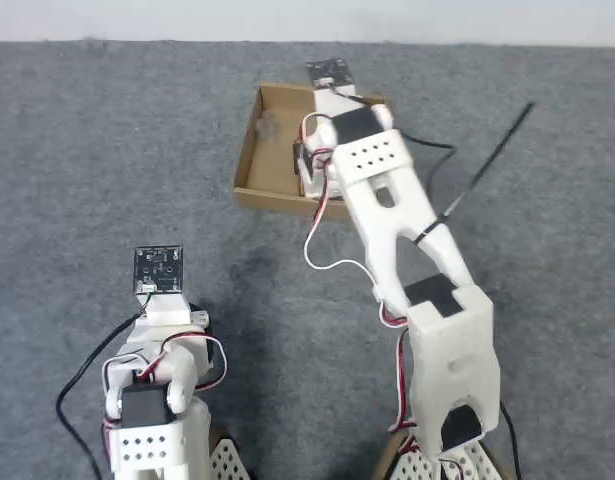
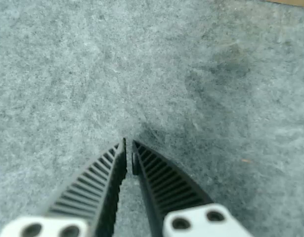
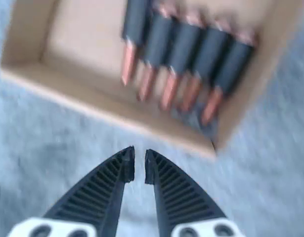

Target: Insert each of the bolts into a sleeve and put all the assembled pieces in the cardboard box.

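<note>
The cardboard box [image 1: 249, 150] sits at the far middle of the grey mat. In the right wrist view, the box [image 3: 92, 113] holds several assembled pieces [image 3: 191, 54] in a row against one wall: dark grey sleeves with copper bolt ends sticking out. My right gripper [image 3: 139, 159] hangs just outside the box's near wall, above the mat. Its fingers are shut to a thin slit and hold nothing. My left gripper [image 2: 128, 148] is low over bare mat at the near left, shut and empty.
The right arm [image 1: 387, 200] stretches from the near edge to the box and covers its right part. The left arm [image 1: 157, 390] is folded at the near left. A black cable [image 1: 487, 165] lies right of the box. Grey mat spreads all around.
</note>
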